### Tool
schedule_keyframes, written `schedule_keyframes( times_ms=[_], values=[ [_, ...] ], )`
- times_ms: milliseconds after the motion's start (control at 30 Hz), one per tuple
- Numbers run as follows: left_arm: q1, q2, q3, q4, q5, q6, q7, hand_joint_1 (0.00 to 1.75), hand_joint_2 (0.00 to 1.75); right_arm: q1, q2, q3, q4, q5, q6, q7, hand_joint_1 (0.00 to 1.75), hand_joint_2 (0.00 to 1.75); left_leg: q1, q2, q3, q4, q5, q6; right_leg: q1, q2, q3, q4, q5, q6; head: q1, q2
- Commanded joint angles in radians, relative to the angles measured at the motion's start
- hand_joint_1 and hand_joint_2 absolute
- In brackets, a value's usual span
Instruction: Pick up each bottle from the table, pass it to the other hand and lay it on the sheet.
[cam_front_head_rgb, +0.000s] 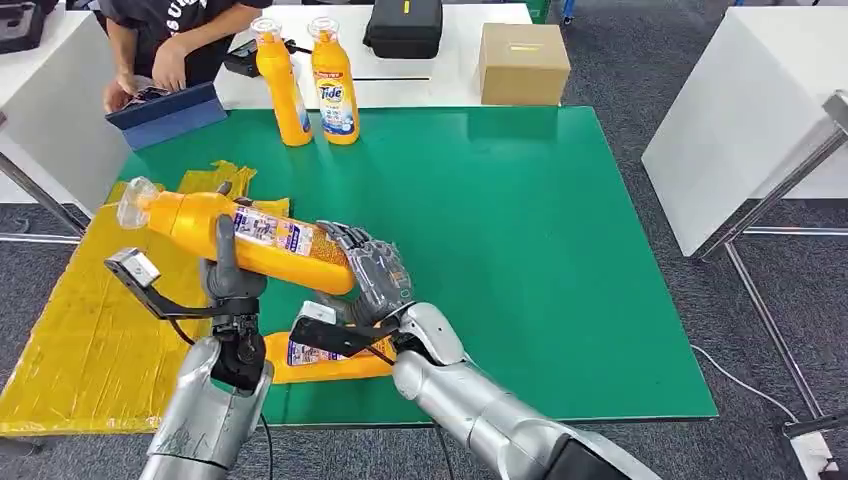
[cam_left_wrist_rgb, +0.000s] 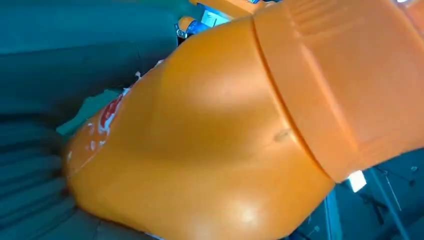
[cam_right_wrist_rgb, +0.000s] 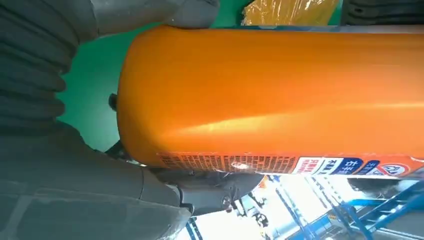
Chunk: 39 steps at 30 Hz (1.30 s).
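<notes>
An orange detergent bottle (cam_front_head_rgb: 250, 238) hangs tilted, cap end higher, above the table's front left, clear cap toward the yellow sheet (cam_front_head_rgb: 90, 330). My left hand (cam_front_head_rgb: 233, 272) grips its middle, thumb up across the body. My right hand (cam_front_head_rgb: 372, 268) wraps the bottle's base end. The left wrist view has the bottle's (cam_left_wrist_rgb: 210, 140) shoulder pressed close; the right wrist view has its side (cam_right_wrist_rgb: 280, 95) between thumb and fingers. A second orange bottle (cam_front_head_rgb: 335, 358) lies flat under my arms at the sheet's edge. Two more bottles (cam_front_head_rgb: 283, 85) (cam_front_head_rgb: 336, 85) stand upright at the back of the green mat (cam_front_head_rgb: 520, 250).
A person stands at the back left over a blue case (cam_front_head_rgb: 165, 112). On the white table behind are a cardboard box (cam_front_head_rgb: 523, 62) and a black bag (cam_front_head_rgb: 403, 25). Another white table (cam_front_head_rgb: 740, 120) stands to the right.
</notes>
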<state>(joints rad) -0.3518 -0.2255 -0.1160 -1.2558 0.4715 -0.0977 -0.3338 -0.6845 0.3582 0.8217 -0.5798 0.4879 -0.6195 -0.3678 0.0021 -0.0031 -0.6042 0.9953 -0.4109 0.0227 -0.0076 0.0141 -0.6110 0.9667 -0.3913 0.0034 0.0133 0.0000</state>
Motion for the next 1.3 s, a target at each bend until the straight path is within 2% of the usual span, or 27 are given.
schedule_keyframes(
  times_ms=[33, 67, 167, 267, 333, 400, 500, 600, 767, 867, 900, 967, 1000, 1067, 1167, 1200, 1233, 1267, 1300],
  values=[
    [-0.053, 0.031, -0.015, 0.005, 0.000, -0.001, 0.012, 1.75, 1.75, -0.011, -0.009, 0.046, 0.013, 0.006, -0.004, -0.040, 0.07, 1.75, 0.000, -0.001, 0.003, 0.000, -0.001, -0.001, 0.000, -0.002, 0.003, 0.000, -0.002, -0.001, 0.000, 0.000],
    [-0.050, 0.035, -0.014, -0.004, -0.001, -0.002, 0.009, 1.75, 1.75, -0.005, -0.010, 0.029, 0.000, -0.005, -0.004, -0.058, 0.00, 1.75, 0.000, -0.001, 0.004, 0.000, -0.002, -0.002, 0.000, -0.003, 0.004, 0.000, -0.002, -0.001, 0.000, 0.000],
    [-0.039, 0.046, 0.008, -0.060, -0.028, 0.022, -0.013, 1.75, 1.75, 0.020, -0.032, -0.016, -0.076, -0.033, 0.022, -0.086, 0.00, 1.75, 0.000, -0.001, 0.006, 0.000, -0.003, -0.002, 0.000, -0.003, 0.006, 0.000, -0.003, -0.001, 0.000, 0.000],
    [-0.021, 0.061, 0.032, -0.129, -0.090, 0.066, -0.033, 1.75, 1.75, 0.081, -0.085, -0.059, -0.254, -0.080, 0.039, -0.114, 0.00, 1.75, 0.000, 0.000, 0.002, 0.000, -0.002, -0.002, 0.001, -0.002, 0.003, 0.000, -0.002, -0.001, 0.000, 0.000],
    [-0.018, 0.066, 0.043, -0.158, -0.120, 0.086, -0.038, 1.75, 1.75, 0.119, -0.126, -0.069, -0.379, -0.095, 0.055, -0.097, 0.00, 1.75, 0.000, -0.001, 0.005, 0.000, -0.003, -0.002, 0.001, -0.002, 0.005, 0.000, -0.003, -0.001, 0.000, 0.000],
    [-0.018, 0.066, 0.043, -0.158, -0.120, 0.086, -0.038, 1.75, 1.75, 0.119, -0.126, -0.069, -0.379, -0.095, 0.055, -0.097, 0.00, 1.75, 0.001, -0.001, 0.001, 0.000, -0.001, -0.001, 0.001, -0.002, 0.002, -0.001, -0.001, 0.000, 0.000, 0.000],
    [-0.020, 0.062, 0.042, -0.151, -0.120, 0.086, -0.037, 1.75, 1.75, 0.121, -0.125, -0.067, -0.380, -0.094, 0.059, -0.093, 0.00, 1.75, 0.000, -0.001, 0.004, 0.000, -0.002, -0.002, 0.000, -0.003, 0.005, 0.000, -0.002, 0.000, 0.000, 0.000],
    [-0.030, 0.095, 0.057, -0.176, -0.220, 0.185, -0.090, 1.75, 1.75, 0.206, -0.194, -0.115, -0.609, -0.208, 0.057, -0.140, 0.00, 1.75, 0.000, -0.002, 0.002, 0.000, -0.001, -0.001, 0.001, -0.003, 0.003, -0.001, -0.001, 0.000, 0.000, 0.000],
    [-0.090, 0.169, 0.074, -0.196, -0.423, 0.349, -0.119, 1.75, 1.75, 0.378, -0.304, -0.218, -1.001, -0.271, 0.055, -0.124, 0.00, 1.75, 0.001, -0.005, 0.001, 0.000, -0.001, -0.001, 0.001, -0.005, 0.002, 0.000, -0.002, 0.000, 0.001, 0.000],
    [-0.129, 0.212, 0.079, -0.160, -0.731, 0.548, -0.134, 1.75, 1.75, 0.439, -0.326, -0.266, -1.135, -0.292, 0.030, -0.151, 0.00, 1.75, 0.000, -0.007, 0.004, 0.001, -0.003, -0.002, 0.001, -0.008, 0.006, 0.001, -0.005, -0.001, 0.000, 0.000],
    [-0.155, 0.231, 0.079, -0.118, -0.867, 0.624, -0.125, 1.75, 1.75, 0.439, -0.338, -0.271, -1.155, -0.288, 0.025, -0.144, 0.00, 1.75, 0.000, -0.005, 0.001, 0.001, -0.001, -0.002, 0.000, -0.006, 0.002, 0.001, -0.003, -0.001, 0.001, 0.000],
    [-0.213, 0.273, 0.069, -0.002, -1.155, 0.775, -0.073, 1.75, 1.75, 0.447, -0.347, -0.285, -1.163, -0.265, 0.022, -0.122, 0.00, 1.75, 0.000, -0.005, 0.004, 0.002, -0.003, -0.002, 0.000, -0.006, 0.006, 0.002, -0.005, -0.001, 0.000, 0.000],
    [-0.237, 0.252, 0.142, 0.047, -1.397, 0.796, -0.054, 1.75, 1.75, 0.464, -0.351, -0.298, -1.167, -0.252, 0.014, -0.117, 0.00, 1.75, 0.000, -0.005, 0.002, 0.001, -0.001, -0.002, 0.000, -0.006, 0.003, 0.001, -0.003, -0.001, 0.000, 0.000],
    [-0.263, 0.226, 0.252, 0.102, -1.698, 0.796, -0.034, 1.75, 1.75, 0.485, -0.357, -0.313, -1.170, -0.237, 0.003, -0.122, 0.00, 1.75, 0.000, -0.004, 0.003, -0.001, -0.001, -0.002, 0.000, -0.005, 0.004, 0.000, -0.002, -0.001, 0.000, 0.000],
    [-0.261, 0.243, 0.280, 0.081, -1.973, 0.796, 0.045, 1.75, 1.75, 0.492, -0.367, -0.317, -1.161, -0.231, 0.002, -0.121, 0.00, 1.75, 0.000, -0.002, 0.005, -0.001, -0.002, -0.002, 0.000, -0.004, 0.006, 0.000, -0.002, -0.001, 0.000, 0.000],
    [-0.261, 0.243, 0.280, 0.081, -1.973, 0.796, 0.045, 1.75, 1.75, 0.492, -0.367, -0.317, -1.161, -0.231, 0.002, -0.121, 0.00, 1.75, 0.000, 0.000, 0.003, 0.000, -0.001, -0.002, 0.000, -0.001, 0.003, -0.001, -0.001, -0.001, 0.000, 0.000],
    [-0.244, 0.406, 0.067, 0.072, -2.042, 0.796, 0.276, 1.75, 1.75, 0.485, -0.372, -0.312, -1.144, -0.234, 0.007, -0.115, 0.00, 1.75, 0.000, 0.000, 0.004, 0.000, -0.002, -0.002, 0.000, -0.001, 0.004, 0.000, -0.002, -0.001, 0.000, 0.000],
    [-0.292, 0.560, -0.177, 0.122, -2.042, 0.796, 0.519, 1.75, 1.75, 0.483, -0.379, -0.309, -1.137, -0.236, 0.009, -0.111, 0.00, 1.75, 0.000, 0.003, 0.003, -0.001, -0.001, -0.002, 0.000, 0.001, 0.002, -0.001, -0.001, -0.001, 0.001, 0.000],
    [-0.328, 0.592, -0.345, 0.180, -2.042, 0.796, 0.632, 1.75, 1.75, 0.485, -0.387, -0.306, -1.134, -0.238, 0.008, -0.110, 0.00, 1.75, 0.000, 0.004, 0.006, -0.001, -0.003, -0.003, 0.000, 0.001, 0.005, 0.000, -0.002, -0.002, 0.001, 0.000]
  ],
)
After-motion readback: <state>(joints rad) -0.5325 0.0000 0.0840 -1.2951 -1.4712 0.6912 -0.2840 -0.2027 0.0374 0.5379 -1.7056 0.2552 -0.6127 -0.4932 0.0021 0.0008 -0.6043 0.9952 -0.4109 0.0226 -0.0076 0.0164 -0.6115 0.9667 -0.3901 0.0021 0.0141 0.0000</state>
